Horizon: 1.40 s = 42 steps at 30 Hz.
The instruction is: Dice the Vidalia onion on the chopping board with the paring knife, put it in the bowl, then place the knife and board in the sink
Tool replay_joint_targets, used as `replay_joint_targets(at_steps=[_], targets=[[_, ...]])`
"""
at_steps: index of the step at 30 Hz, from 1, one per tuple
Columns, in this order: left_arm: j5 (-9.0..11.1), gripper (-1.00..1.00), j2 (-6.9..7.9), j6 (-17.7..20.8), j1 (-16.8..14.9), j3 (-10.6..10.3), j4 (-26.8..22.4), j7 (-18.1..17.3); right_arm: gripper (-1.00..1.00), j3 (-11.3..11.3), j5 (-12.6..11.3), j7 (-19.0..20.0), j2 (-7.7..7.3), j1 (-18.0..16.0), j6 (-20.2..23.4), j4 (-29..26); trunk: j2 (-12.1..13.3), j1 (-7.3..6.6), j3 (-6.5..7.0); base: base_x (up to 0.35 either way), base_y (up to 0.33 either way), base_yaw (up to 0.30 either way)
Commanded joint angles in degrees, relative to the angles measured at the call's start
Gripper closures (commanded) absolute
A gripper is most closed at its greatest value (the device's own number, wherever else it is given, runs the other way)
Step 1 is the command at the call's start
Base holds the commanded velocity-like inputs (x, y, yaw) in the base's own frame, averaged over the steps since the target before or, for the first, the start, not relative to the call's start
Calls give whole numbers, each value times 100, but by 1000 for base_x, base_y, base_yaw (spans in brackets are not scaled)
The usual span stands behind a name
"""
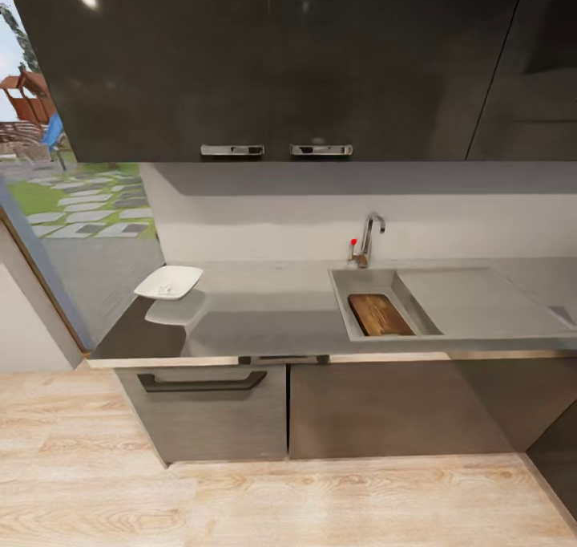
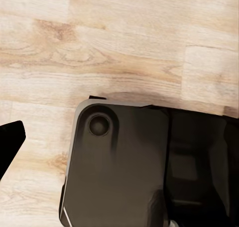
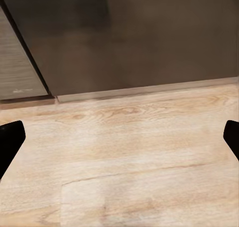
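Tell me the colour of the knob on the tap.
Red; the knob shows best in the head view.

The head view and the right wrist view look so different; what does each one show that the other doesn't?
The head view alone shows the countertop, the white bowl at its left end, the tap, and the chopping board lying in the sink. The right wrist view alone shows the right gripper's dark fingertips, spread wide apart. Both show the pale wooden floor and dark cabinet fronts.
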Motion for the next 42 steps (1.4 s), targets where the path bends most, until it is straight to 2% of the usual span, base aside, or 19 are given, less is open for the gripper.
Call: replay_joint_targets(at_steps=[1, 17, 21, 23, 25, 26, 28, 29, 31, 35, 42], targets=[[60, -100, -4, 7, 2, 29, -9, -60, -100, 11, -27, -2, 2, -4, -16, 3, -11, 4, -1, 0, 0, 0], [60, -100, -4, 7, 2, 29, -9, -60, -100, 9, -27, -3, -10, -4, -11, 4, -11, 4, 143, 0, 0, 0], [65, -100, 15, 19, 1, 38, -2, -58, -100, 6, -27, -18, -42, -4, 200, 20, -11, 4, 159, 0, 0, 0], [67, -100, 28, 29, 1, 50, 56, 8, -100, 11, -26, -60, -57, -4, 740, 37, -11, 4, 160, 0, 0, 0], [68, -100, 27, 33, 1, 53, 132, 259, -100, 12, -24, -100, -73, -3, 1467, 48, -11, 4, 161, 0, 0, 0], [72, -100, 18, 36, 1, 49, 248, 733, -100, 11, -21, -115, -106, -2, 2522, 50, -11, 4, 161, 0, 0, 0], [75, -100, 10, 37, 1, 48, 440, 1226, -100, 11, -19, -116, -137, -3, 3610, 44, -11, 4, 161, 0, 0, 0], [76, -100, 8, 36, 1, 47, 543, 1409, -100, 11, -19, -118, -147, -4, 4014, 39, -11, 4, 161, 0, 0, 0], [77, -100, 13, 35, 1, 47, 777, 1651, -100, 9, -19, -122, -173, -4, 4538, 26, -11, 4, 161, 0, 0, 0], [70, -100, 33, 30, 1, 26, 989, 1729, -100, 6, -26, -119, -145, -4, 4740, 6, -11, 4, 161, 0, 0, 0], [68, -100, 56, 25, 1, 19, 1173, 1733, -100, -7, -25, -110, -159, -4, 4709, -19, -11, 4, 161, 0, 0, 0]])
